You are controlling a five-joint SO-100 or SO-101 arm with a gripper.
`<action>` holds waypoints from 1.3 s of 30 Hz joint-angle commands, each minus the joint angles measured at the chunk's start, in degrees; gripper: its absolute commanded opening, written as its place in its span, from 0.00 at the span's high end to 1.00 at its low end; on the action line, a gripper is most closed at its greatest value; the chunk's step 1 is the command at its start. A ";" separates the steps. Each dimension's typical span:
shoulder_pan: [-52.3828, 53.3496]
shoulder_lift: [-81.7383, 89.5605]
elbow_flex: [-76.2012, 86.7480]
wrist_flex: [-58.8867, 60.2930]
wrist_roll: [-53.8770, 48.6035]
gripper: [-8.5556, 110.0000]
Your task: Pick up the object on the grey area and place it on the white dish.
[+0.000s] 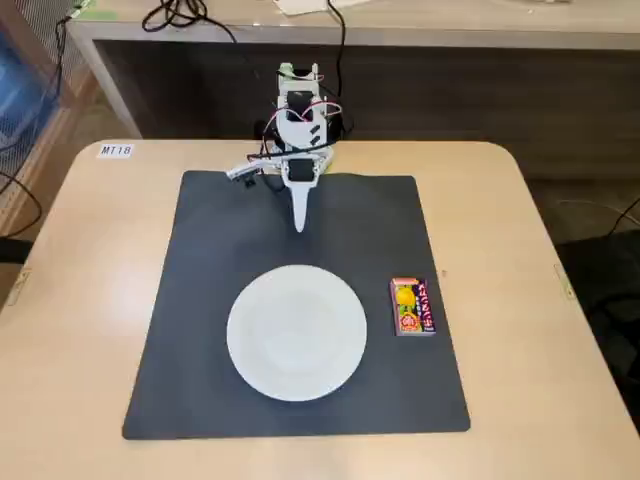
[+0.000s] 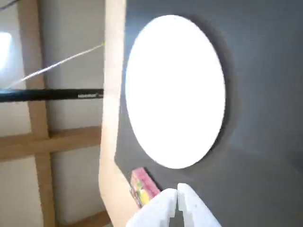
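Note:
The small red and magenta packet [image 1: 412,306] with a yellow picture lies flat on the dark grey mat [image 1: 200,330], just right of the round white plate [image 1: 296,331]. The plate sits in the middle of the mat with nothing on it. My white gripper [image 1: 300,226] hangs at the back of the mat, behind the plate, its two fingers pressed together and holding nothing. In the wrist view the gripper tips [image 2: 178,193] enter from the bottom edge, with the plate [image 2: 175,90] ahead and the packet [image 2: 142,187] just left of the tips on the mat [image 2: 265,142].
The mat lies on a beige table [image 1: 90,260] with a label at its back left corner [image 1: 115,150]. Cables [image 1: 180,15] run over the shelf behind the arm's base. The table's edge and the ceiling show in the wrist view [image 2: 111,118].

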 commanded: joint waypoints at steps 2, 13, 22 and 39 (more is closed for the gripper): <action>-3.25 -34.19 -38.32 5.27 -4.48 0.93; -12.30 -56.07 -53.96 2.55 -10.37 0.93; -23.64 -66.01 -55.81 0.62 -22.41 0.93; -29.88 -98.88 -89.03 17.40 -38.85 0.93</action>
